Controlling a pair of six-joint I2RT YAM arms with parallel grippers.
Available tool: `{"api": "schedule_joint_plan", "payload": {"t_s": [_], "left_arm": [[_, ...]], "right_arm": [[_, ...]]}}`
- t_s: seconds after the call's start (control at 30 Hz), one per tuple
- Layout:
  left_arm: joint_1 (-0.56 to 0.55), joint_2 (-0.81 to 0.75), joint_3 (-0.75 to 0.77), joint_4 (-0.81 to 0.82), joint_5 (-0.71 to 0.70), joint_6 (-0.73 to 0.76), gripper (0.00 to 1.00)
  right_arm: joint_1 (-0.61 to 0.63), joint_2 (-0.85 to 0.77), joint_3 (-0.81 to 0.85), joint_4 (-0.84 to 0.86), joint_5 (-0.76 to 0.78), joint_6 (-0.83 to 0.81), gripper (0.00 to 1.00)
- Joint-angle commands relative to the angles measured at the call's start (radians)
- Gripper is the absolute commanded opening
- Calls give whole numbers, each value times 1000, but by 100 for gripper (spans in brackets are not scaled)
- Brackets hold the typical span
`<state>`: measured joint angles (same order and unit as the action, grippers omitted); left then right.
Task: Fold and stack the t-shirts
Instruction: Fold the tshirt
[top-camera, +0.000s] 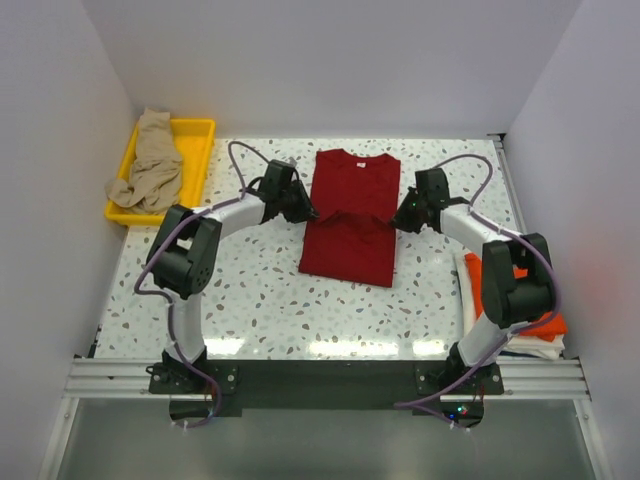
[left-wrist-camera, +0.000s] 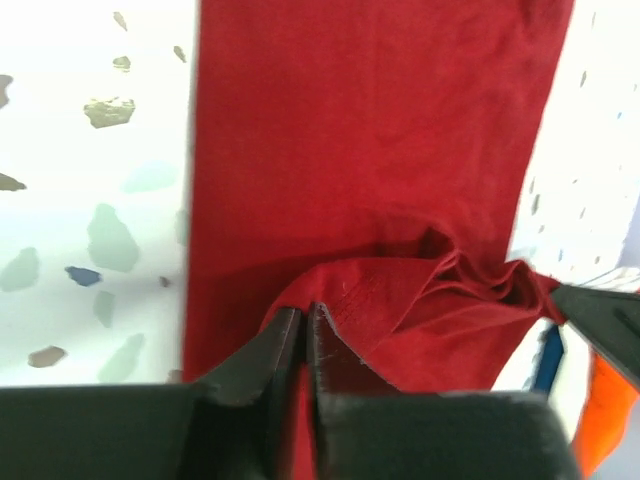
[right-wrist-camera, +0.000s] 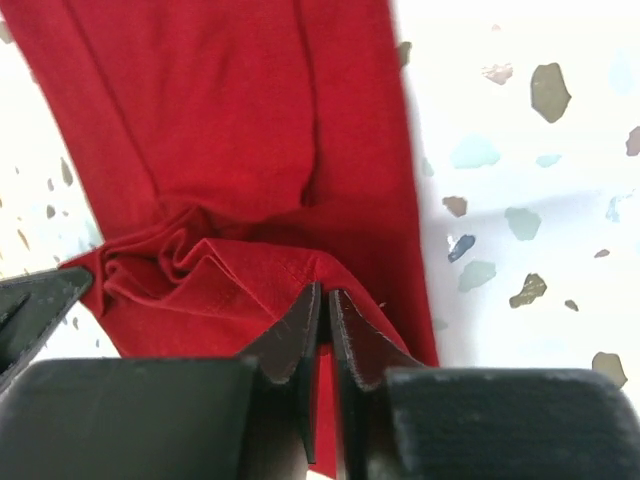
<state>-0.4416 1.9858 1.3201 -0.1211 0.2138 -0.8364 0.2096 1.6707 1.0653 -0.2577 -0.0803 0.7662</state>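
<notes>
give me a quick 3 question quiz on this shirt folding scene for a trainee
1. Fill in: the orange shirt lies on a ___ shirt.
2. True or false: the tan shirt is in the tray.
3. What do the left gripper and right gripper pinch? A red shirt; B tan shirt; C orange shirt.

Key: 1 white shirt; 2 true; 3 A
</notes>
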Motion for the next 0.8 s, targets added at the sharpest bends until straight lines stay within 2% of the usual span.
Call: {"api": "schedule_joint_plan", "payload": {"t_s": [0.0, 0.07, 0.1, 0.17, 0.27, 0.43, 0.6, 0.67, 0.77], "left_arm": [[33, -5, 44, 21, 29, 57, 23], [46, -18, 47, 21, 27, 81, 41], [62, -37, 47, 24, 30, 94, 50], [76, -62, 44, 8, 24, 112, 54], [81, -131, 2, 3, 0, 122, 54], [31, -166, -25, -2, -7, 123, 38], [-52, -107, 5, 14, 13, 123, 13], [-69, -58, 39, 12, 30, 122, 7], [-78, -4, 76, 27, 42, 125, 5]], "right_arm": [[-30, 33, 62, 25, -29, -31, 16], [-53, 38, 65, 28, -55, -34, 29], [-58, 34, 65, 31, -62, -38, 31], [-59, 8, 73, 17, -52, -68, 35], [-58, -31, 65, 6, -39, -94, 40], [-20, -65, 36, 26, -41, -114, 41], [76, 24, 79, 52, -55, -120, 39], [106, 64, 114, 60, -67, -120, 34], [135, 141, 166, 75, -81, -122, 24]]}}
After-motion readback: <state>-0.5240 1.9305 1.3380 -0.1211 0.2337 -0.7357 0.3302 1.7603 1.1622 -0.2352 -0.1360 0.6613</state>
